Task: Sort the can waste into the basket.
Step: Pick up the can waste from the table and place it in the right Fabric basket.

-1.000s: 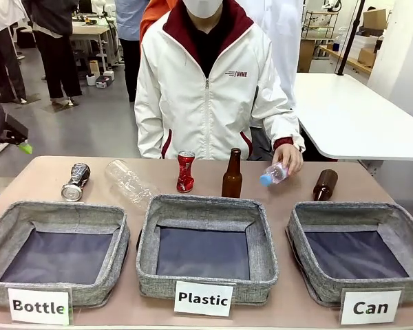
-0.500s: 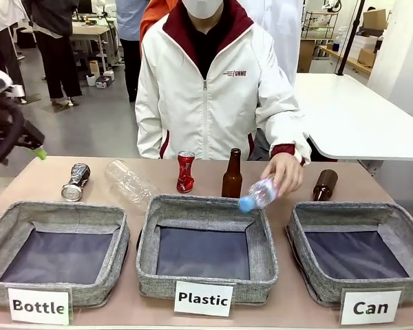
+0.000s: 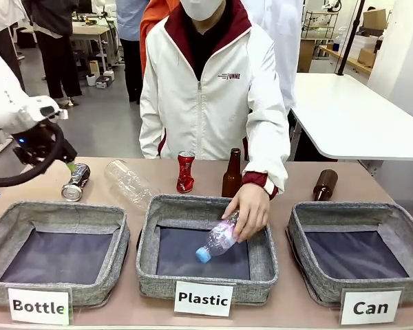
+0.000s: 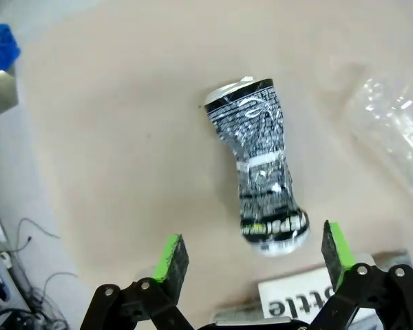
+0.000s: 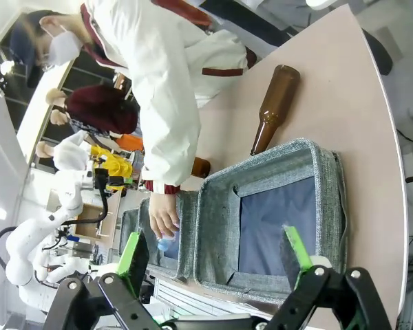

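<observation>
A crushed black can (image 3: 76, 181) lies at the table's far left, also in the left wrist view (image 4: 259, 184). My left gripper (image 3: 68, 166) (image 4: 252, 251) hovers just above it, open, its green pads either side of the can's lower end without touching. A crushed red can (image 3: 185, 172) stands upright behind the middle basket. The grey basket labelled "Can" (image 3: 358, 213) (image 5: 261, 177) sits at the right with nothing in it. My right gripper (image 5: 213, 253) hangs open, on the near side of that basket.
The person's hand (image 3: 248, 212) holds a small clear bottle (image 3: 217, 240) inside the "Plastic" basket (image 3: 206, 204). The "Bottle" basket (image 3: 55, 213) is at the left. A large clear bottle (image 3: 127, 180), an upright brown bottle (image 3: 232, 175) and a lying brown bottle (image 3: 325, 184) stay behind the baskets.
My left arm has swung in from the left edge to above the black can. The person's hand carried the small clear bottle from the table down into the Plastic basket.
</observation>
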`<state>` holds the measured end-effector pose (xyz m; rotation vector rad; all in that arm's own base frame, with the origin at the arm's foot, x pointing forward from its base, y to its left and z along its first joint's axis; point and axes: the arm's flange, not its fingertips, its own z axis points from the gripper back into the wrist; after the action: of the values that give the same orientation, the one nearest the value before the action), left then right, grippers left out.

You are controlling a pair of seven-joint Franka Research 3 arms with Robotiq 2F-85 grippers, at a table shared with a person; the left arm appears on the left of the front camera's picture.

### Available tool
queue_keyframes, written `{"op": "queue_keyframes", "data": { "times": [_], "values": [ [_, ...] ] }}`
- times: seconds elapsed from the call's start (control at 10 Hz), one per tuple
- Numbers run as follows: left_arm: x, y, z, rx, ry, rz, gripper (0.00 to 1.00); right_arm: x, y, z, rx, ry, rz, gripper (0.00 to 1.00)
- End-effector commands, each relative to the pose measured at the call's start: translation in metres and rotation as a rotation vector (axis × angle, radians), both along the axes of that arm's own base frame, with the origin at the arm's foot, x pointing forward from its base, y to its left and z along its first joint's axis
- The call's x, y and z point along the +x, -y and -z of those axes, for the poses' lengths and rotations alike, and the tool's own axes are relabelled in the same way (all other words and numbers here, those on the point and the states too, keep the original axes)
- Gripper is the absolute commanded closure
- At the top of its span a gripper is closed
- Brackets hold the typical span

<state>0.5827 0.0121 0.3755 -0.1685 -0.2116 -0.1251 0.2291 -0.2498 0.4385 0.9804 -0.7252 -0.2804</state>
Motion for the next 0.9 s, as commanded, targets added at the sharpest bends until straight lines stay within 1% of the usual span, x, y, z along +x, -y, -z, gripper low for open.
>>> {"op": "queue_keyframes", "data": {
  "times": [0.0,0.1,0.2,0.3,0.5,0.6,0.7,0.8],
  "values": [
    [0.017,0.003,0.018,-0.044,0.028,0.009,0.0,0.003,0.003,-0.003,0.0,0.039,-0.004,0.0],
    [0.025,0.007,0.028,-0.029,0.026,-0.011,0.0,0.003,0.003,-0.003,0.0,0.039,-0.004,0.0],
    [0.03,0.009,0.04,-0.032,-0.037,0.003,0.0,0.003,0.003,-0.003,0.0,0.039,-0.004,0.0],
    [0.033,0.011,0.052,-0.011,-0.065,-0.012,0.0,0.003,0.003,-0.003,0.0,0.039,-0.004,0.0],
    [0.034,0.013,0.058,-0.014,-0.063,-0.017,0.0,0.003,0.003,-0.003,0.0,0.039,-0.004,0.0],
    [0.031,0.015,0.057,-0.033,-0.035,0.001,0.0,0.003,0.003,-0.003,0.0,0.039,-0.004,0.0],
    [0.031,0.015,0.058,-0.043,-0.027,-0.003,0.17,0.003,0.003,-0.003,0.0,0.039,-0.004,0.0],
    [0.03,0.015,0.059,-0.023,-0.025,-0.015,0.59,0.003,0.003,-0.003,0.0,0.039,-0.004,0.0]
  ]
}}
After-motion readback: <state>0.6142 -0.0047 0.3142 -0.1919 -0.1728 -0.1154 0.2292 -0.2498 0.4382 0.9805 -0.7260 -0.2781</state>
